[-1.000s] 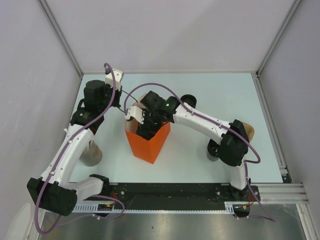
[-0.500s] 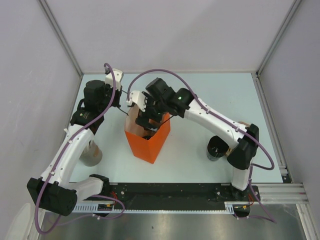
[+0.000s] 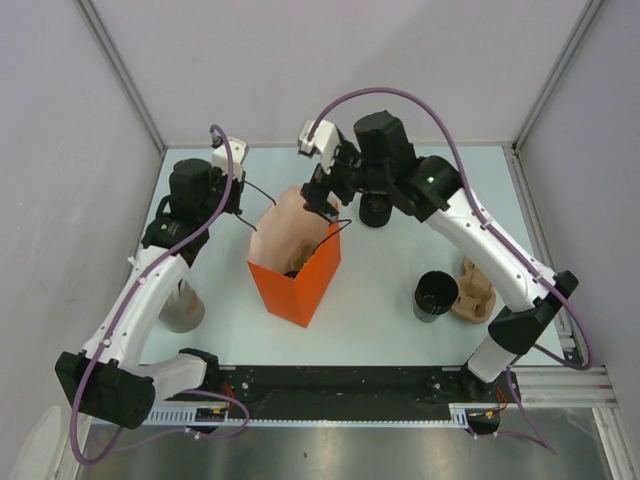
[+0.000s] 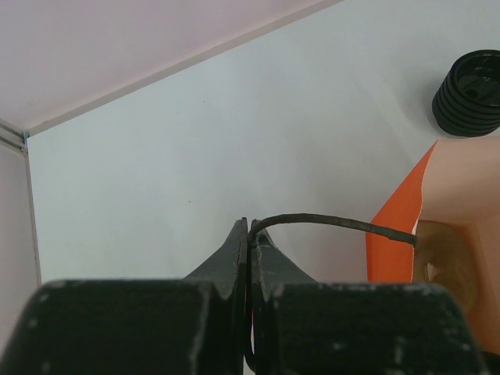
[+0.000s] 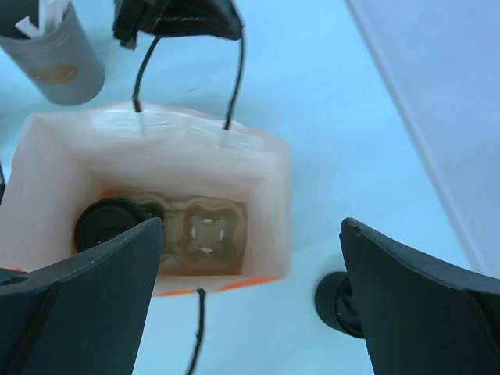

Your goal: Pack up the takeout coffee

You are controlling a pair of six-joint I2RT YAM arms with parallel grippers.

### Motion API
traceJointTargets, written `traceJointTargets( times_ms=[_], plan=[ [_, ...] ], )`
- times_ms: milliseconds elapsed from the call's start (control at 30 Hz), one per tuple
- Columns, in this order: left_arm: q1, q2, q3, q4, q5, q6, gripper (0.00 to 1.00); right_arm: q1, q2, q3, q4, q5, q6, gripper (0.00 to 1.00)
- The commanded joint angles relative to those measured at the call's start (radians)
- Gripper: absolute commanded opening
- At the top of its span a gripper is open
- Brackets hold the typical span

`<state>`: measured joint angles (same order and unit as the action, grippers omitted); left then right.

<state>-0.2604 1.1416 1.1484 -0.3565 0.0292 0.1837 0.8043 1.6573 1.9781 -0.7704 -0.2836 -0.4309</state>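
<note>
Two arms work over one orange paper bag (image 3: 300,285). There is one takeout coffee (image 5: 108,226), one wider open black cup (image 3: 434,297), one grey cup of straws (image 5: 51,48), one stack of black lids (image 4: 469,94) and two pulp cup carriers.

The right wrist view looks into the bag. One carrier (image 5: 205,232) lies on its floor, with the coffee seated in the left pocket and the other pocket bare. The second carrier (image 3: 476,291) appears only from above, just beside the wider cup.

The left gripper (image 4: 248,228) has its fingers pinched tight on the bag's black cord handle (image 4: 328,222). The right gripper (image 5: 251,226) hangs above the bag mouth, fingers spread wide and holding nothing.

The tabletop (image 3: 380,335) is pale blue, enclosed by plain pale wall panels (image 3: 350,70).
</note>
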Motion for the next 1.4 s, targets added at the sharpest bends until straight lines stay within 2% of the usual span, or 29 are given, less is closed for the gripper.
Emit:
traceJointTargets(
  times_ms=[0,133,300,500,833,933,1067,1133,1367],
  plan=[
    [0.007,0.010,0.056,-0.002,-0.005,-0.001,0.00,-0.042,-0.091,0.068,0.031,-0.016,0.008,1.00],
    [0.004,0.021,0.066,-0.010,-0.002,0.002,0.00,-0.059,-0.155,0.053,-0.041,-0.011,-0.090,0.99],
    [-0.002,0.033,0.086,-0.022,-0.002,0.010,0.00,-0.079,-0.266,-0.094,-0.084,-0.019,-0.227,0.93],
    [-0.010,0.049,0.112,-0.044,-0.011,0.019,0.00,-0.090,-0.361,-0.237,-0.124,-0.129,-0.314,0.89],
    [-0.030,0.078,0.140,-0.067,-0.026,0.034,0.00,-0.042,-0.338,-0.291,-0.075,-0.166,-0.307,0.86],
    [-0.040,0.087,0.145,-0.071,-0.023,0.042,0.00,-0.014,-0.327,-0.289,-0.072,-0.172,-0.302,0.83],
    [-0.057,0.113,0.169,-0.081,-0.026,0.059,0.00,0.013,-0.312,-0.288,-0.066,-0.164,-0.293,0.71],
    [-0.066,0.130,0.180,-0.084,-0.056,0.069,0.00,0.018,-0.309,-0.288,-0.067,-0.161,-0.292,0.69],
    [-0.083,0.214,0.301,-0.093,-0.080,0.103,0.00,0.012,-0.321,-0.288,-0.070,-0.158,-0.289,0.70]
  ],
)
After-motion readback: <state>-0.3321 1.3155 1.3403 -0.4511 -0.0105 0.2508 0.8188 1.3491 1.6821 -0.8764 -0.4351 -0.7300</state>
